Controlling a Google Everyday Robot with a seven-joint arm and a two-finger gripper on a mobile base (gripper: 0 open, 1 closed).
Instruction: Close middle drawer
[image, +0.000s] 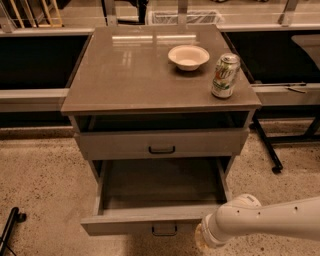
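Gripper (202, 239) low at bottom right, open or closed cannot be told, just beside the front of the pulled-out middle drawer (120, 223); above, top drawer (160, 144) ajar; on cabinet top (130, 75), green-white can (225, 75), lettering unreadable, then white bowl (188, 56).

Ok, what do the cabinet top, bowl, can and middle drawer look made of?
Cabinet top: grey, semi-gloss, laminate or coated metal; it mirrors lights near the back. Bowl: off-white, matte; ceramic or plastic, unclear. Can: thin metal, printed green and white, shiny rim. Middle drawer: matte grey, painted metal or laminate, dark handle. The tool is by its front right corner.
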